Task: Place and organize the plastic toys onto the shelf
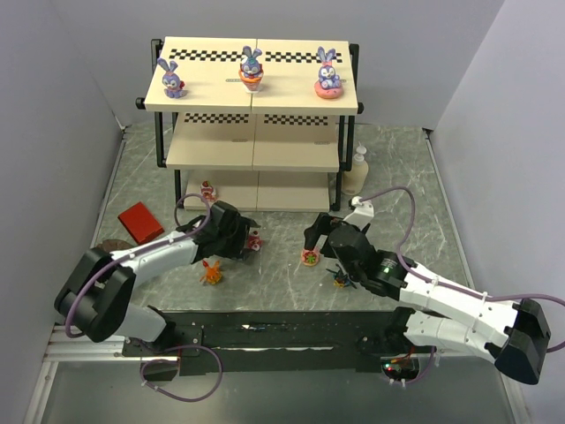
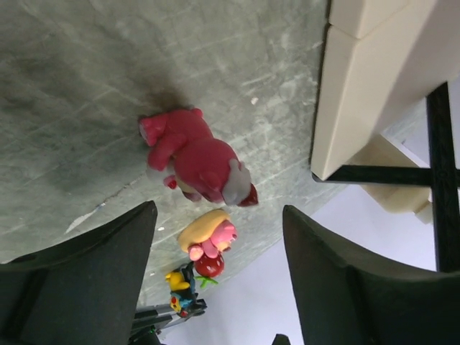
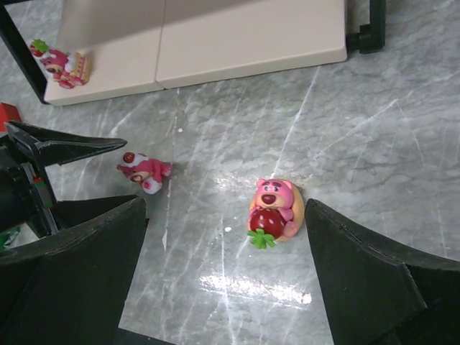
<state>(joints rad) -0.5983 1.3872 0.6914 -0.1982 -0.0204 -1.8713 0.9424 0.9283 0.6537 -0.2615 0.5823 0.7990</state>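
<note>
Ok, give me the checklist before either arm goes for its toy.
1. Left end effector open: ok.
2. Red-pink toy inside the left grasp: not ok, it lies on its side ahead of the fingertips.
3. Right end effector open, strawberry bear lined up in its gap: ok.
4. Gap between the two end effectors: ok.
5. Room on the shelf middle tier: cannot tell, its top board hides the rear.

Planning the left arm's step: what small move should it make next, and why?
Probably advance the left gripper and close on the red-pink figure: it lies on the table, ungripped, just ahead of the gap between the open fingers, beside the shelf.
</note>
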